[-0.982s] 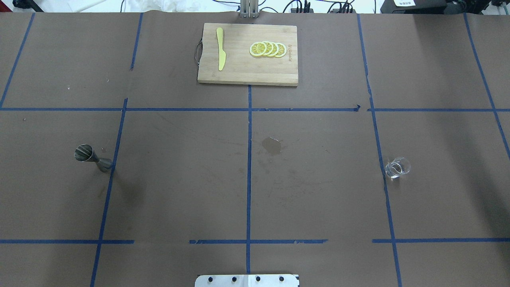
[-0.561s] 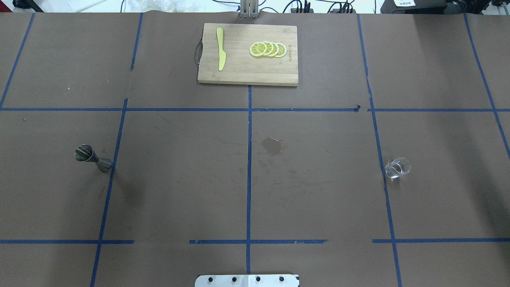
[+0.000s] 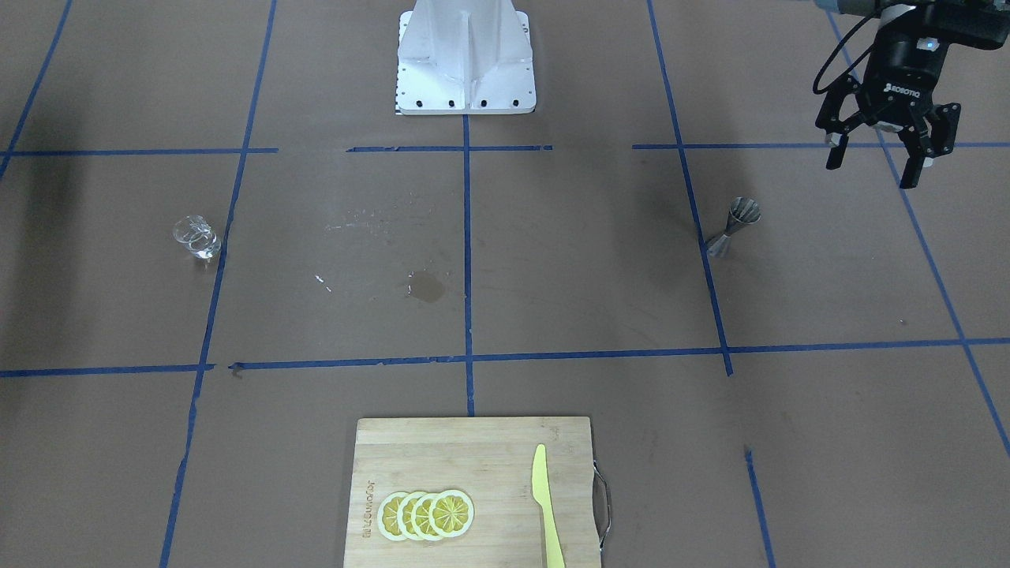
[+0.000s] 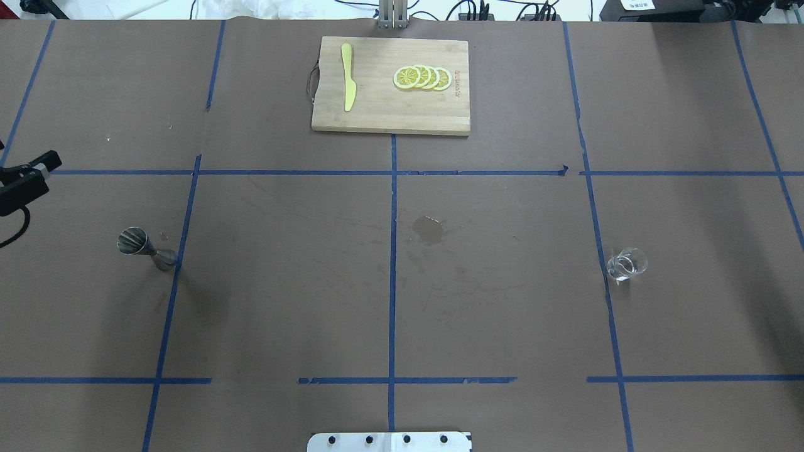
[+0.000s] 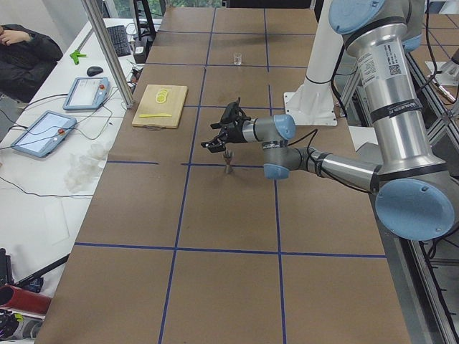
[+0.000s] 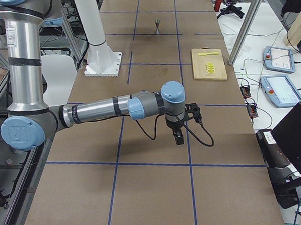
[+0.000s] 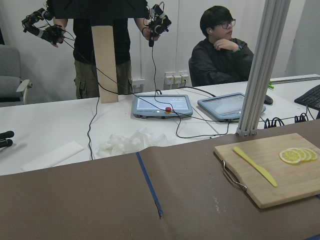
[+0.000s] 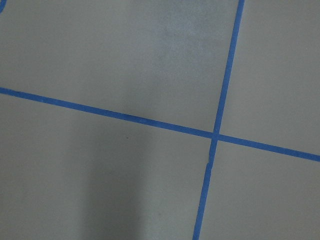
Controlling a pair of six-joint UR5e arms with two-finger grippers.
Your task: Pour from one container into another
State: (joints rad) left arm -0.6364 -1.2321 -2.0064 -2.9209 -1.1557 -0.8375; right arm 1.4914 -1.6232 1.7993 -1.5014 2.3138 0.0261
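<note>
L tool [image 3: 872, 170] now pokes in at the overhead view's left edge, where there was none a sec ago. Its fingers are spread wide and empty, and it hangs over the bench [image 4: 282, 301] near the jigger [image 3: 734, 226] w/o touching it. The jigger stands upright by a tape line. Glass cup [image 4: 626, 263] is upright, well apart on the robot's right side. R tool [image 6: 178, 136] is open and empty too. Prob. approach phase: nothing held, pour not begun.
</note>
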